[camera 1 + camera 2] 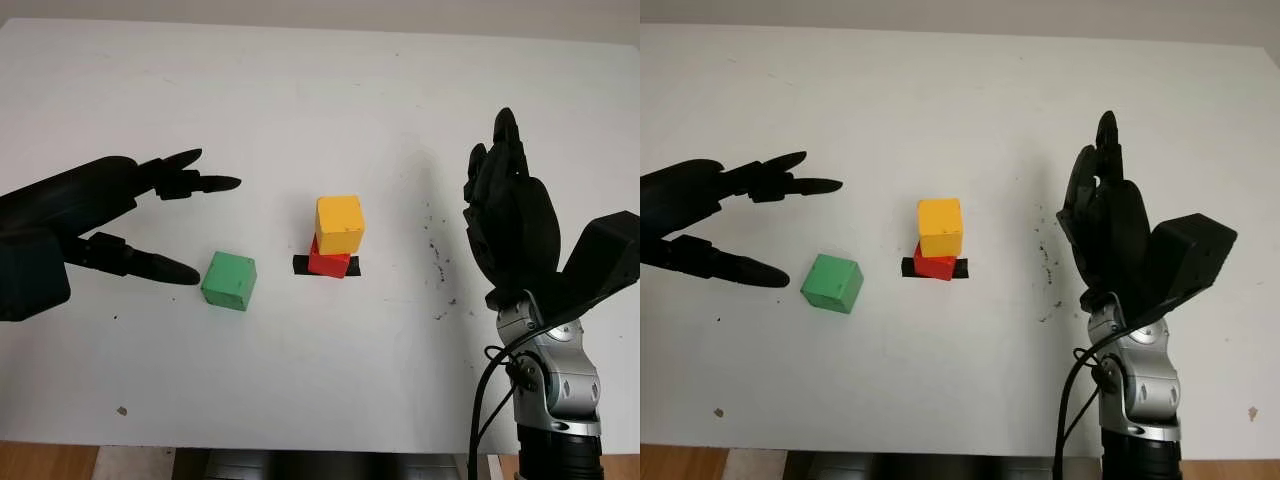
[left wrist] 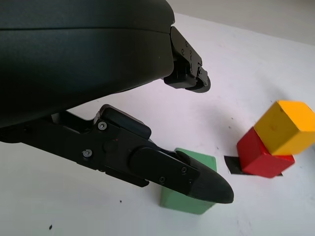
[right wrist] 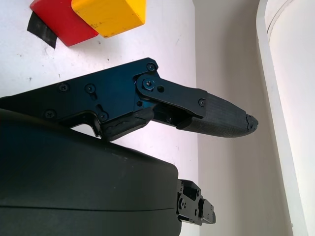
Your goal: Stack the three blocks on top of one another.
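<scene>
Surface: white table (image 1: pixel 300 90) with dark specks toward its right edge, under the robot's head camera.
Yellow block: yellow block (image 1: pixel 339 224) sits on top of the red block, near the table's middle, turned slightly askew so its edges do not line up with the one below.
Red block: red block (image 1: pixel 325 263) rests on a strip of black tape (image 1: pixel 301 265) stuck to the table; part of it is hidden under the yellow one.
Green block: green block (image 1: pixel 229 280) stands alone on the table, just left of the two-block stack and apart from it, a little nearer the front edge.
Left hand: left hand (image 1: pixel 150 220) reaches in from the table's left edge, released and holding nothing; its lower fingertip (image 1: pixel 180 271) is well above the green block, the upper fingers (image 1: pixel 205 183) above and behind it. It is not touching the block.
Right hand: right hand (image 1: pixel 510 215) is raised near the right edge, well apart from the stack, open and empty.
</scene>
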{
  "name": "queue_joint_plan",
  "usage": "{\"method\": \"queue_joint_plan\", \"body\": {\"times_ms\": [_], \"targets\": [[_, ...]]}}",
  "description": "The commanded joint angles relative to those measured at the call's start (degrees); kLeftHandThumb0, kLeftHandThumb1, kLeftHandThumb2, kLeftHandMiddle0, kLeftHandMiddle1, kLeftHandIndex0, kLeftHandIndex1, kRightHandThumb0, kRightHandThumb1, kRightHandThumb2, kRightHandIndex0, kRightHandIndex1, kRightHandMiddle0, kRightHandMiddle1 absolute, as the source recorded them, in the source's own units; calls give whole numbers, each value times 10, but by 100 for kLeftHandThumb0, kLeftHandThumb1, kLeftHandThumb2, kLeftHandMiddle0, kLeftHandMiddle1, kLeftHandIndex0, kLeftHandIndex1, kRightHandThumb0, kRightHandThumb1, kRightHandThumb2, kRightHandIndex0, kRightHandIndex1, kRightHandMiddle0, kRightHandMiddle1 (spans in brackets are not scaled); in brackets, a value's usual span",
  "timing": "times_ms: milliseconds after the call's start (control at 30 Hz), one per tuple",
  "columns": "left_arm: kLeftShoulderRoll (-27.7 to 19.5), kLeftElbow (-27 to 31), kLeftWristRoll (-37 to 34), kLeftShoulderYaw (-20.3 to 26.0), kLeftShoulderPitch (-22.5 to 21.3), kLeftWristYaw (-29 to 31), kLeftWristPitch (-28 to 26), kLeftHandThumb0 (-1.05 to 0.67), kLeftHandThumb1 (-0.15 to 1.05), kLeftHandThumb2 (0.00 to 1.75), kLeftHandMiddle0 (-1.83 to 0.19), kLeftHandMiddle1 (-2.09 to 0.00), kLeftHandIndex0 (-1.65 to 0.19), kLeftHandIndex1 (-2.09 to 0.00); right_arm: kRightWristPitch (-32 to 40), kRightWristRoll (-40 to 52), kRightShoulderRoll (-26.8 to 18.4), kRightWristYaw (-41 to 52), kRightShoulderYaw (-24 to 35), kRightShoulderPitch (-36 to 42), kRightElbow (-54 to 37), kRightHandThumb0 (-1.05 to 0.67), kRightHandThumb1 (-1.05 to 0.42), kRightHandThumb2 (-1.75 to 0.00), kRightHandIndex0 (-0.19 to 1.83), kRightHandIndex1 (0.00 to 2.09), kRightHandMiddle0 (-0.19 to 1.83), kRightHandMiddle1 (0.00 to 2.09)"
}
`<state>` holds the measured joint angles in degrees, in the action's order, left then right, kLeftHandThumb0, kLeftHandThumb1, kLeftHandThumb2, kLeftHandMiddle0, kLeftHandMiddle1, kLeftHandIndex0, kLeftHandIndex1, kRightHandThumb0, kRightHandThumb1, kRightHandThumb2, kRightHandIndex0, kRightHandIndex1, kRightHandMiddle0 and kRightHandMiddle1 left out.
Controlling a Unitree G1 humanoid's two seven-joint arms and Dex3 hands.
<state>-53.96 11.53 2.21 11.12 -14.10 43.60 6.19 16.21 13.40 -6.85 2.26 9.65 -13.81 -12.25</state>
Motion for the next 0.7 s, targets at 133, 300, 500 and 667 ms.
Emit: {"method": "queue_joint_plan", "body": {"times_ms": [133,300,500,667], "targets": [[-3,37,36,12,37,-24,1,-86,99,6,14,-4,-25,-3,10,3,-3,2,5,3,-7,-72,-105,-75,-19,0,-19,0],[12,65,105,3,66,-70,-4,-90,102,6,14,-5,-24,-4,5,0,-8,5,9,4,-5,-72,-105,-74,-19,0,-19,0],[44,71,166,-11,102,-131,24,-87,102,5,11,-7,-27,-6,5,0,-9,6,13,3,-4,-74,-105,-71,-19,0,-19,0],[70,75,234,-48,109,-164,16,-83,99,4,9,-6,-29,-7,6,2,-5,5,12,2,-5,-73,-105,-70,-19,0,-18,2]]}}
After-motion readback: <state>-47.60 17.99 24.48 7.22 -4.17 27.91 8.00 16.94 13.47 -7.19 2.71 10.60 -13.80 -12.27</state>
